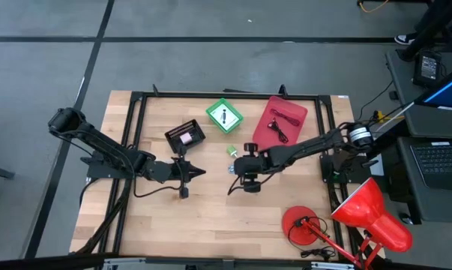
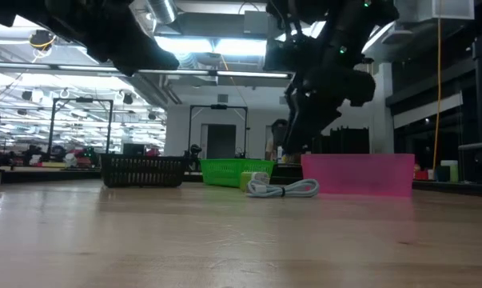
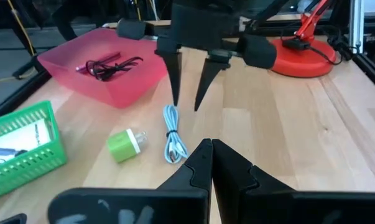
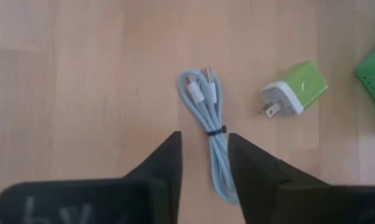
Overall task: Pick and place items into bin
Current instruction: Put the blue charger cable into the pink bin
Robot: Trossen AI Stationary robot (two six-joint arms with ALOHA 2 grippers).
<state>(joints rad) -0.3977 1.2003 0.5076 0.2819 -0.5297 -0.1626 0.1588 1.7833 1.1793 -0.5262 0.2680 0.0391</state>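
A: Layout, top-down: table (image 1: 211, 225), lamp (image 1: 360, 217) at 5 o'clock. Along 12 o'clock sit three bins: pink bin (image 1: 279, 120) with a black cable (image 1: 279, 124) in it, green basket (image 1: 224, 115) holding a white card, black basket (image 1: 185, 136).

B: Loose items?

A: Pale blue cable (image 4: 211, 134), coiled and tied at the middle, near table centre. Green charger plug (image 4: 296, 90) lies just beside it, apart, not touching.

B: Right arm?

A: Right gripper (image 4: 204, 163) hangs directly over the blue cable, fingers parted, one tip on each side of the coil. Nothing held, no contact yet as far as I can tell.

B: Left?

A: Left gripper (image 1: 187, 174) parked at 9 o'clock of the cable, fingers pressed together, empty.

B: How to do the grab?

A: My read: drop straight down, straddle the coil at the tie so both strands get pinched. Keep the tips off the plug. Fingers look only partly spread; enough for the coil, but little margin. Then lift clear before swinging toward a bin at 12 o'clock.
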